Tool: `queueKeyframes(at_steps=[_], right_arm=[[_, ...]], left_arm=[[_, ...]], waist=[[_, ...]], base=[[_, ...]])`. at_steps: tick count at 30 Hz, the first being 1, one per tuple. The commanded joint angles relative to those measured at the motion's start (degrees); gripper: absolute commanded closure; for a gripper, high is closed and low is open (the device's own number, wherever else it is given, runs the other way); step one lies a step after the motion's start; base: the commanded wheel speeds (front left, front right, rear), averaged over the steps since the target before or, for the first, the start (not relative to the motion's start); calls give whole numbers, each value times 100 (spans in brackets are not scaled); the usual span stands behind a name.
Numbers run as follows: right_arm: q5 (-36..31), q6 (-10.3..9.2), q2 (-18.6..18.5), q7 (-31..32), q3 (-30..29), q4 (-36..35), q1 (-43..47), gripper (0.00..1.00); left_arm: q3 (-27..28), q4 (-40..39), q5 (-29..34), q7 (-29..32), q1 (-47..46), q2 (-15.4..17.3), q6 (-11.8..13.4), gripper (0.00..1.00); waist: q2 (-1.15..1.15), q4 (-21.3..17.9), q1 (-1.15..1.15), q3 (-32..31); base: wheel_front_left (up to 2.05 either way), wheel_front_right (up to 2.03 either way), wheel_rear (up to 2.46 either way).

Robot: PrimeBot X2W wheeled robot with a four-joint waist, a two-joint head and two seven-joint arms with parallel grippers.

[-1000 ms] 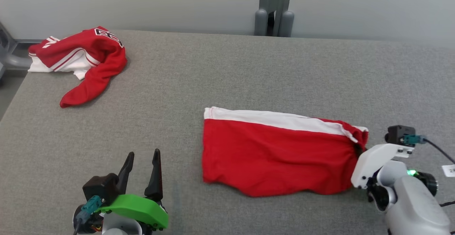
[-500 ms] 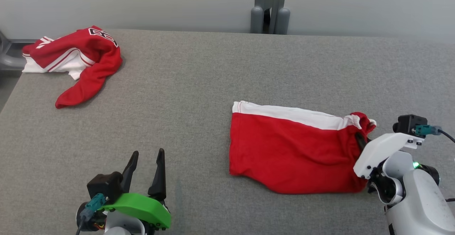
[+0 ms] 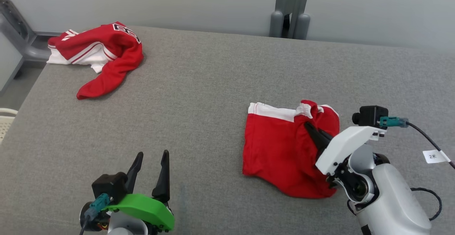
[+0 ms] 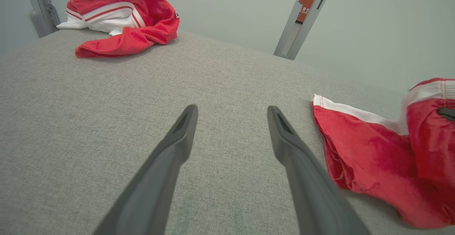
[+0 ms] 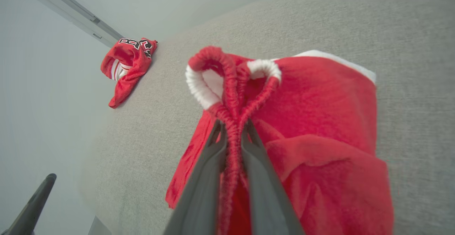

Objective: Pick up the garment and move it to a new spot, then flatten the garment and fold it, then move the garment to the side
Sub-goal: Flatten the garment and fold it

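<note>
Pinching with right fingers (image 5: 208,164) the garment (image 3: 277,149) by its waistband, on the table's (image 3: 199,96) right side; bunched narrower than a second ago. Holding left fingers (image 4: 177,146) spread. Pinch plain from right wrist, half-buried from head.

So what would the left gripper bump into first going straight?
Probably the left gripper meets only bare grey table, passing between the red shorts and the red jersey; its tilt is hard to judge.
</note>
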Motion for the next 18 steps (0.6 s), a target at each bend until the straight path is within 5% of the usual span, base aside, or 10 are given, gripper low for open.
queueKeyframes(at_steps=[1,8,12,14,16,18], right_arm=[[136,2,-6,-114,132,119,-124,100],[513,2,-9,-741,571,1199,-631,100],[765,2,-7,-1157,855,1912,-990,78],[919,2,-7,-1312,1049,2177,-1155,58],[1095,2,-10,-1458,1276,2382,-1299,0],[1305,2,-8,-1586,1561,2492,-1416,0]], left_arm=[[-11,-10,35,14,-96,2,-11,0],[-106,-13,66,53,-178,-39,-45,0],[-120,26,58,42,-214,-53,-48,0],[-126,49,53,30,-220,-58,-57,0],[-135,66,51,24,-226,-68,-60,0],[-142,84,49,15,-234,-77,-55,0]], waist=[[0,103,0,39],[0,363,0,156],[0,473,0,222],[0,499,0,240],[0,513,0,250],[0,513,0,252]], base=[[0,0,0],[0,0,0],[0,0,0],[0,0,0],[0,0,0],[0,0,0]])
